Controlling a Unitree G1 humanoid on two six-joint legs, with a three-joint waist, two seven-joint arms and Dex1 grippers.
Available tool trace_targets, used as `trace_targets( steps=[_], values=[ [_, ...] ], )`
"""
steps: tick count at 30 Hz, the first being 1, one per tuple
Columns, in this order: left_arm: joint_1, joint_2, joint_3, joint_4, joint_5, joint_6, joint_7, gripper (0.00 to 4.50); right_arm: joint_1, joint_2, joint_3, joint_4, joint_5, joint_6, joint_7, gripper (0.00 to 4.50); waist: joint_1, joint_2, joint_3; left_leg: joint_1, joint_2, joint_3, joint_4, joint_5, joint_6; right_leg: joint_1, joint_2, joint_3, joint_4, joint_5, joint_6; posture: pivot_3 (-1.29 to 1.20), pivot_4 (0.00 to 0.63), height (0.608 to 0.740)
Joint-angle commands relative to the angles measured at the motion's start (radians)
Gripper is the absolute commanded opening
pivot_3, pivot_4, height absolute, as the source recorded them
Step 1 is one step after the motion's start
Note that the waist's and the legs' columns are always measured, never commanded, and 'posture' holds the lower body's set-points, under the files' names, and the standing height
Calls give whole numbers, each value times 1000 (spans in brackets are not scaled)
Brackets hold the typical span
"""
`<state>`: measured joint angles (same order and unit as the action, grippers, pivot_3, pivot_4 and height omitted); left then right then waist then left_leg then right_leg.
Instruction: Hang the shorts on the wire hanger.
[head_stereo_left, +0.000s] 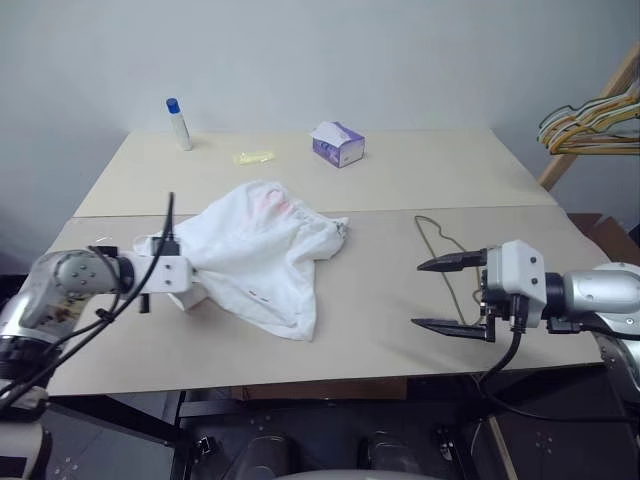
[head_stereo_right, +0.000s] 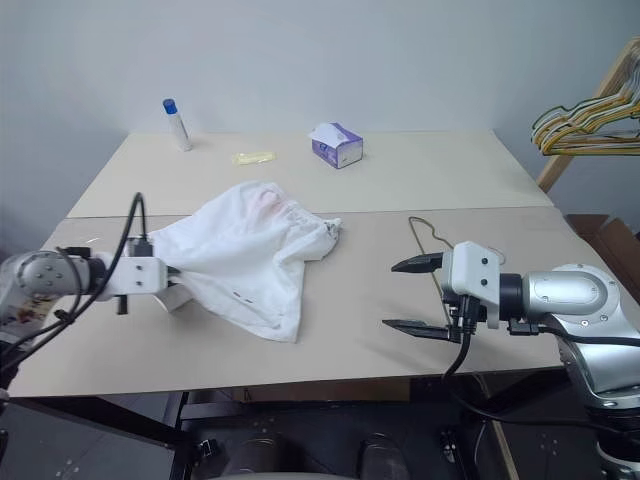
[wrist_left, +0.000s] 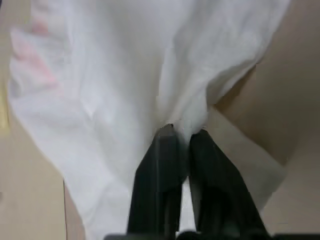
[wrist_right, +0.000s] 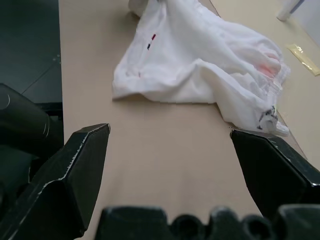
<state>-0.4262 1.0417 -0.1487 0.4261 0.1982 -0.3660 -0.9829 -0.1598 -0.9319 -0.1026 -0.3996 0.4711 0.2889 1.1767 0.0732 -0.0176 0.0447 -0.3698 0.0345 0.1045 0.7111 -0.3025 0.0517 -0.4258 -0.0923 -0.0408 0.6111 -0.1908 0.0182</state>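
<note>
Two end effectors reach in over the tabletop (head_stereo_left: 400, 330), one from each side; the left end effector (wrist_left: 182, 132) has its black fingers pressed close on a fold of the shorts (head_stereo_left: 262, 250), pinching the white cloth near the left edge; the shorts lie bunched in the middle of the tabletop, a bit toward the left, with a faint pink smudge on the part nearest the far edge and a tiny red mark near the front; the right end effector (head_stereo_left: 445, 294) is spread wide with nothing between its fingers, and it points toward the shorts from near the right edge; the wire hanger (head_stereo_left: 440, 245) lies flat on the tabletop just behind it; by the far edge stand a small purple tissue box (head_stereo_left: 338, 144) and a white bottle with a blue cap (head_stereo_left: 178, 124), with a yellowish wrapper (head_stereo_left: 253, 157) between them.
</note>
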Motion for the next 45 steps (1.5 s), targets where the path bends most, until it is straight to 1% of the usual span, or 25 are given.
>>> trace_targets(
  steps=[1,4,6,9,10,11,13,15,16,18,22,25,26,29,32,35,38,41,45],
  values=[
    [-15,38,68,18,-39,-24,13,1907,-28,6,-1,-6,2,-23,5,4500,3,0,0,0,0,0,0,0,0,0,0,0,0,0,0,154,32,740],
    [19,44,117,-82,-183,23,-94,2902,-31,6,3,-4,3,-24,8,4500,9,-1,0,-2,0,1,0,0,0,-2,0,0,0,0,-1,160,31,740],
    [59,52,159,-183,-310,95,-182,3507,-32,5,3,-1,2,-24,10,4500,13,0,0,-2,0,2,0,-1,-2,-2,-1,0,0,0,0,159,30,740],
    [110,47,238,-370,-546,303,-273,4429,-29,6,2,1,2,-26,13,4500,14,-1,0,-3,1,4,0,-2,-2,-3,0,0,0,0,0,161,28,740],
    [120,45,257,-423,-603,374,-281,4468,-27,7,3,0,0,-27,13,4500,14,-1,0,-3,1,5,0,-2,-3,-3,1,0,0,0,1,161,27,740],
    [129,42,266,-483,-650,460,-267,4468,-26,9,4,-1,-1,-27,11,4500,15,-1,0,-3,1,5,0,-2,-3,-3,1,0,0,0,1,163,26,740],
    [134,19,234,-620,-726,648,-207,4468,-26,15,7,-2,-3,-27,6,4500,19,-1,0,-3,0,5,0,-2,-3,-3,1,0,1,-1,2,163,24,740],
    [116,-29,188,-730,-788,818,-122,4468,-30,22,13,-2,-7,-27,2,4500,22,0,1,-1,-1,5,0,-2,-3,0,1,0,0,-2,4,158,24,740],
    [90,-70,147,-775,-799,922,-49,4468,-33,25,14,-2,-9,-27,0,4500,25,0,1,0,-1,4,0,-2,-3,1,1,0,0,-2,5,158,22,740],
    [28,-135,52,-845,-778,1121,75,4468,-37,32,16,-2,-15,-28,-5,4500,28,-1,1,1,-2,4,1,-2,-3,3,1,0,1,-4,9,153,22,740],
    [-113,-250,-164,-933,-705,1474,260,4468,-35,44,20,-12,-37,-32,-31,4500,23,-2,1,1,-3,4,1,-1,-4,3,3,1,1,-4,10,128,23,740],
    [-204,-358,-226,-922,-698,1700,366,4468,-25,48,21,-27,-36,-28,-45,4500,19,-2,1,1,-3,2,1,-1,-4,3,3,1,1,-4,9,123,23,740],
    [-240,-379,-257,-914,-693,1768,385,4468,-21,50,22,-31,-36,-29,-49,4500,18,-3,1,1,-3,0,1,-1,-4,3,3,2,1,-4,9,122,24,740],
    [-276,-442,-291,-897,-658,1875,469,4468,-7,55,23,-44,-37,-28,-65,4500,11,-3,1,1,-3,-5,1,-1,-4,3,4,2,0,-3,8,115,25,740],
    [-291,-478,-317,-874,-635,1941,526,4468,4,58,21,-54,-35,-27,-77,4500,4,-3,2,1,-3,-6,0,-1,-4,2,4,2,0,-1,4,115,25,740],
    [-303,-494,-364,-839,-594,1937,581,4468,11,62,25,-56,-41,-33,-86,4500,-4,-4,2,1,-3,-7,0,-1,-4,3,4,1,0,-1,3,117,23,740],
    [-312,-498,-392,-809,-587,1921,586,4468,11,64,26,-56,-40,-35,-90,4500,-4,-4,2,1,-4,-8,0,-1,-4,3,3,1,0,-2,3,120,21,740],
    [-309,-498,-406,-797,-577,1896,587,3892,8,67,28,-49,-43,-40,-91,4500,-5,-4,2,1,-3,-8,0,-1,-4,3,3,1,0,-2,2,120,20,740],
    [-299,-480,-416,-801,-580,1891,573,2618,4,70,31,-44,-46,-45,-92,4500,-5,-4,2,0,-4,-8,0,-1,-4,2,3,1,0,-1,1,121,19,740]
  ],
)
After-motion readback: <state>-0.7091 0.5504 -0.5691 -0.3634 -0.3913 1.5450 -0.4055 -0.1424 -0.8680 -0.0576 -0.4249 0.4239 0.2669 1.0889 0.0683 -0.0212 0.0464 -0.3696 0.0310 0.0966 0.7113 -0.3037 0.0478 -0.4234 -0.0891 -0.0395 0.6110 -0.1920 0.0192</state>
